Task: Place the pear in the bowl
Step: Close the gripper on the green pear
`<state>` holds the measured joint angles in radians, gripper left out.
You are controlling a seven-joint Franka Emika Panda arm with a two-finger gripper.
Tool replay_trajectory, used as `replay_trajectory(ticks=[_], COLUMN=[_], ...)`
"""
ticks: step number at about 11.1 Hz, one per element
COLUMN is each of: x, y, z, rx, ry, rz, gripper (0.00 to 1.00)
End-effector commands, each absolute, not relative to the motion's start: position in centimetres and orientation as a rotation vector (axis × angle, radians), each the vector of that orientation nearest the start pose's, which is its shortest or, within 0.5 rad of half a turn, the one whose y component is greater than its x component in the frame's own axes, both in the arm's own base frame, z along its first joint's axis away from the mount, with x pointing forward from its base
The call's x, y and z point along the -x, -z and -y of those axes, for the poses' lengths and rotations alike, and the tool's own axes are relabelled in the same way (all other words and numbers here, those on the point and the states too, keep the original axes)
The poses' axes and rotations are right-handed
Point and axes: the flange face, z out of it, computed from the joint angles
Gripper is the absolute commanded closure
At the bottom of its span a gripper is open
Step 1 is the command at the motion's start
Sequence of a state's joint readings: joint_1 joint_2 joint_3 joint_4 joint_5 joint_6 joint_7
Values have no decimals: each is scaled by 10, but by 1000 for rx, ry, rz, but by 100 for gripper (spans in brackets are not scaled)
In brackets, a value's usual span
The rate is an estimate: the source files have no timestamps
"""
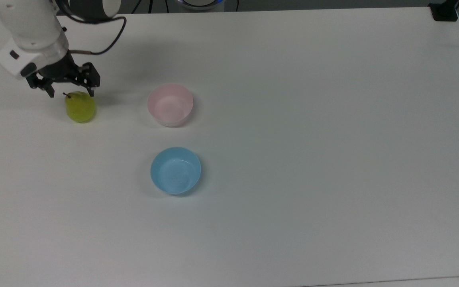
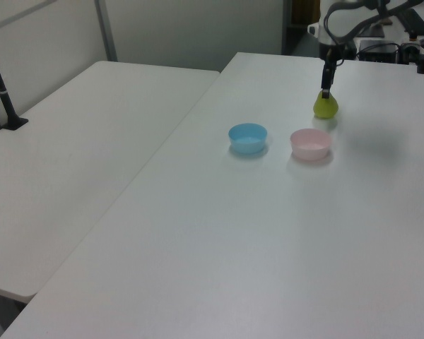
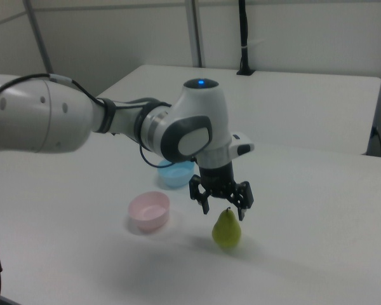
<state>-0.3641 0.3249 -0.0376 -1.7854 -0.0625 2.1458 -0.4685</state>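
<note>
A yellow-green pear (image 1: 80, 108) (image 2: 326, 106) (image 3: 227, 229) stands upright on the white table, at the top view's left. My gripper (image 1: 70, 95) (image 3: 223, 211) hangs open just above it, one finger to each side of the dark stem, touching nothing. In the left view the gripper (image 2: 326, 90) comes straight down onto the pear's top. The pale pink bowl (image 1: 170, 105) (image 2: 311, 143) (image 3: 148, 210) sits empty a short way to the top view's right of the pear.
A light blue bowl (image 1: 175, 170) (image 2: 248, 137) (image 3: 176, 173) stands empty near the pink one, below it in the top view. A second white table (image 2: 78, 148) adjoins at the left view's left. A black clamp (image 1: 444, 11) grips the table's far corner.
</note>
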Motion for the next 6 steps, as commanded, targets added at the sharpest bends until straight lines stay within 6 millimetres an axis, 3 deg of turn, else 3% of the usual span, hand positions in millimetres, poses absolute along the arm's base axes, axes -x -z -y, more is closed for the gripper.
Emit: replay_trajectory(ticks=[1,3,6], x=[-592,-592,-592], y=[-339,-330,-326], z=[252,252,252], rx=[3221,3234,3238], ry=[23,21,5], rz=[221,243,258], gripper=[0,12,49])
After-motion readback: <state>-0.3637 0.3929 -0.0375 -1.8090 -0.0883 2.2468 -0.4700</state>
